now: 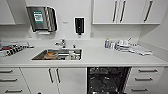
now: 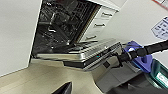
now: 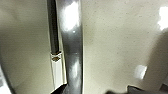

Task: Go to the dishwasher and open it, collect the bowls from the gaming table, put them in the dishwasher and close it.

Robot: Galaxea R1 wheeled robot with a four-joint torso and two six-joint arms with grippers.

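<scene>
The dishwasher [image 1: 108, 80] is standing open under the white counter [image 1: 100, 58], to the right of the sink [image 1: 57, 54], its dark racks showing. In the left wrist view its steel door [image 2: 82, 53] is hanging lowered. I cannot tell how either gripper's jaws are standing.
</scene>
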